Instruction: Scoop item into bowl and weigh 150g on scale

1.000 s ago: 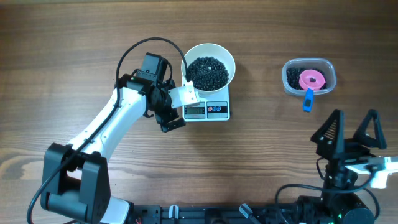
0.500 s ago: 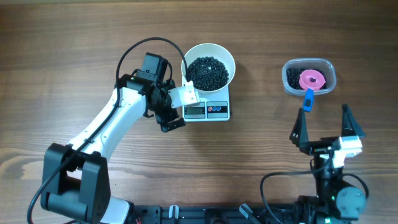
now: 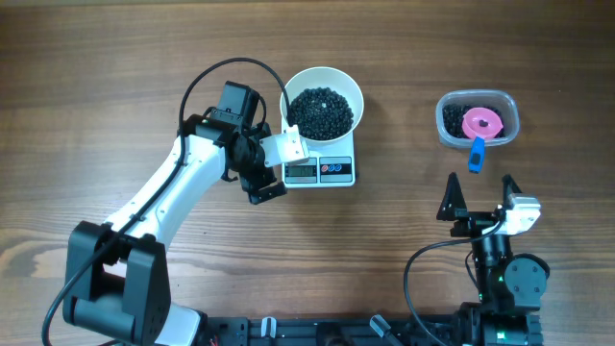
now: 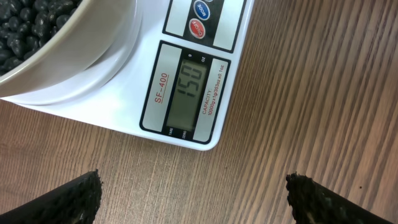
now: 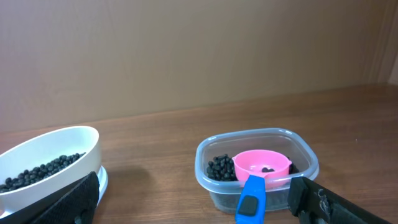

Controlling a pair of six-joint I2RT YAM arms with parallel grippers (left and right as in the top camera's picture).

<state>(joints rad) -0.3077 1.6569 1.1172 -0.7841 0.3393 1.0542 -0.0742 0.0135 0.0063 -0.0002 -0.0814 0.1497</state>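
The pellets [image 3: 321, 111] are sitting in the bowl [image 3: 322, 69] on the scale [image 3: 336, 171], far centre, while the left gripper [image 4: 196, 198], open and empty like the right gripper [image 3: 479, 197], is hovering beside it, risking a reading-shifting bump.

The bowl [image 3: 323, 70] is white, the item [image 3: 321, 111] black, the scale [image 3: 319, 177] white with a grey display. The scoop [image 3: 481, 124] is pink with a blue handle, the tub [image 3: 515, 115] probably clear. The bench [image 3: 96, 77] is brown with wood grain.

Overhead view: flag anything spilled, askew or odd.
Nothing stands out. Beans lie only in the bowl and tub, the bowl sits on the scale, and the scoop rests in the tub.
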